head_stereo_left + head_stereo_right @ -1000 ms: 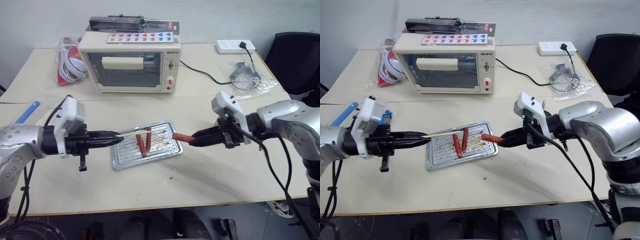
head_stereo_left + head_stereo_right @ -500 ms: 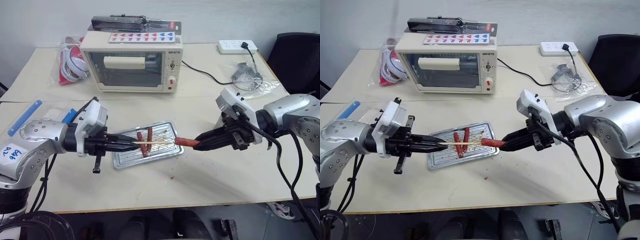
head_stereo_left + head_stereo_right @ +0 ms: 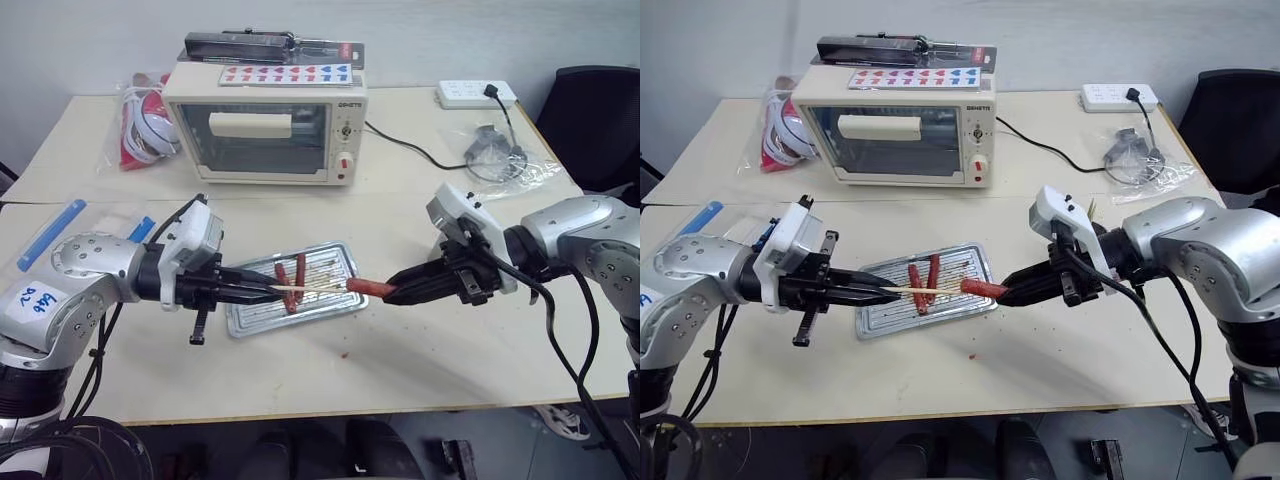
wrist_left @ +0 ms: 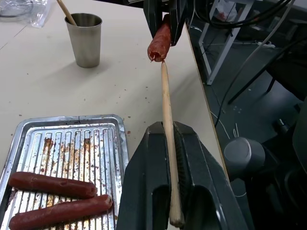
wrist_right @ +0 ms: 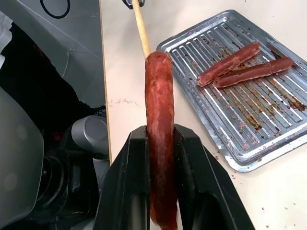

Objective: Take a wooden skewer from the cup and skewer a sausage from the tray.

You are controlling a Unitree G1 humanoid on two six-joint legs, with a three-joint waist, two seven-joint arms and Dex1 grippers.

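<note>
My left gripper [image 3: 266, 291] is shut on a wooden skewer [image 3: 308, 288] that points level across the tray [image 3: 238, 325]. My right gripper [image 3: 396, 294] is shut on one sausage [image 3: 370, 289] and holds it just above the tray's right edge. In the left wrist view the skewer [image 4: 165, 96] runs out from between my left gripper's [image 4: 165, 130] fingers, and its tip meets the end of the held sausage [image 4: 159, 42]. Two more sausages [image 3: 291, 283] lie side by side on the tray. The cup [image 4: 88, 40] stands on the table with a skewer in it.
A cream toaster oven [image 3: 265, 120] stands at the back of the table with flat packs on top. A white power strip [image 3: 475, 93] and a bagged cable [image 3: 495, 150] lie at the back right. Plastic bags [image 3: 140, 125] lie at the back left.
The head view has barely shifted. My left gripper has swung the skewer toward the held sausage, and the gap between tip and sausage end has closed. The right gripper has moved a little.
</note>
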